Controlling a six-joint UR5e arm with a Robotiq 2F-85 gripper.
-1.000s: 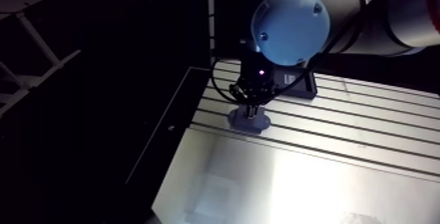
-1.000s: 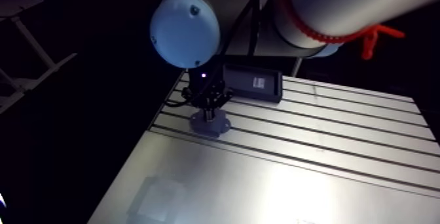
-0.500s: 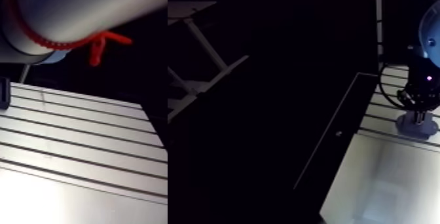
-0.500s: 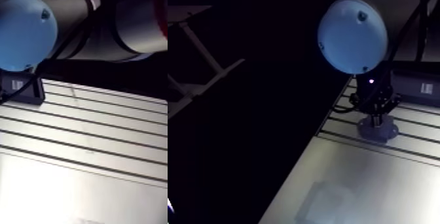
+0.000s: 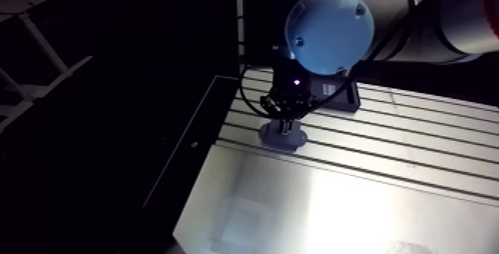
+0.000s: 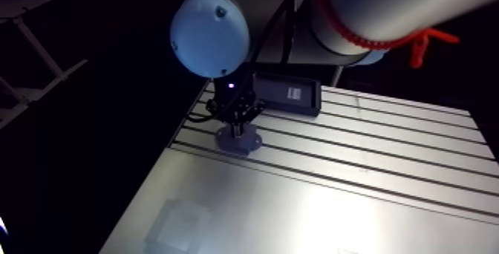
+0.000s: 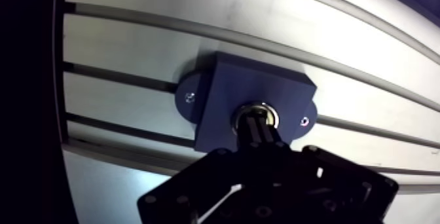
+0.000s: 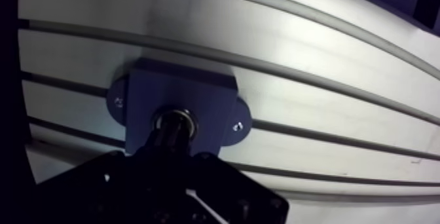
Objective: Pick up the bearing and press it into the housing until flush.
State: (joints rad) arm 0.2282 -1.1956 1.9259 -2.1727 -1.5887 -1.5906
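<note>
A dark blue-grey housing (image 7: pixel 229 89) with two screwed-down ears sits on the slotted table (image 7: pixel 131 43) near its left edge; the arm view shows this housing (image 6: pixel 237 142) too. The bearing (image 7: pixel 245 111) shows as a shiny metal ring in the housing's central bore. My gripper (image 7: pixel 260 123) stands straight over the housing, shut, with the joined fingertips down on the bearing's middle. Most of the bearing is hidden under the fingers, and I cannot tell how deep it sits.
A black box (image 6: pixel 288 93) with a white label lies on the table just behind the housing. The table's left edge (image 6: pixel 182 134) runs close beside the housing. A smooth bright plate (image 6: pixel 312 212) covers the table's front part.
</note>
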